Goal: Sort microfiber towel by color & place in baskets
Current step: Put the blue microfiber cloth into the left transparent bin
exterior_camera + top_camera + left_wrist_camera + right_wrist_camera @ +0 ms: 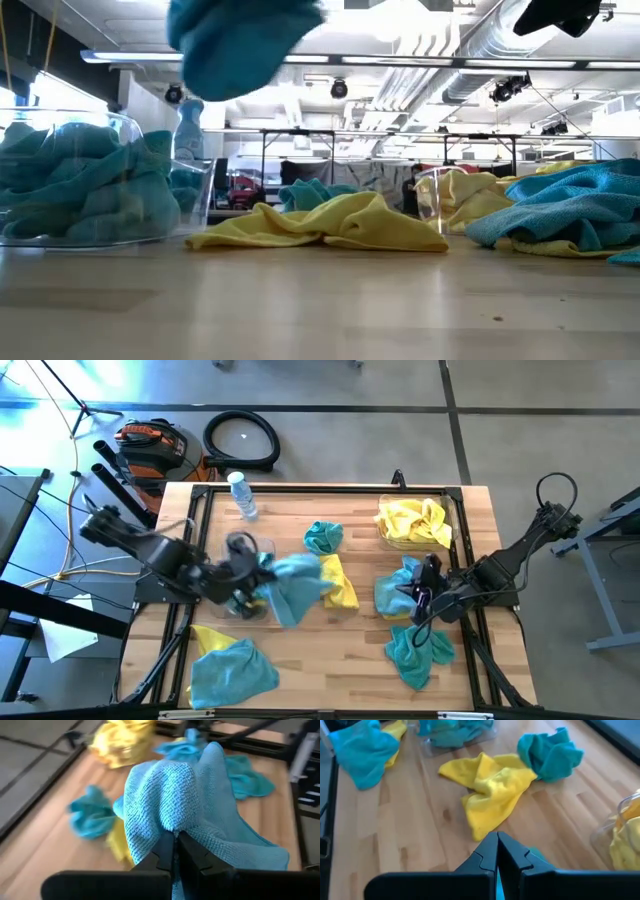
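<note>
Our left gripper pinches a light blue towel by a bunched fold, lifted off the surface near nine o'clock; soft, light and floppy, it drapes loosely, while our right gripper hovers closed, empty.

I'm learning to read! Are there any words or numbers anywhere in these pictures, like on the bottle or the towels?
No text can be read anywhere.
Water bottle: its label is too small and blurred to read.
Orange and black machine on the floor: any brand mark is too small to read.
Towels, such as the light blue towel and the yellow towel: plain, no writing.
Clear baskets: no writing shows.
</note>
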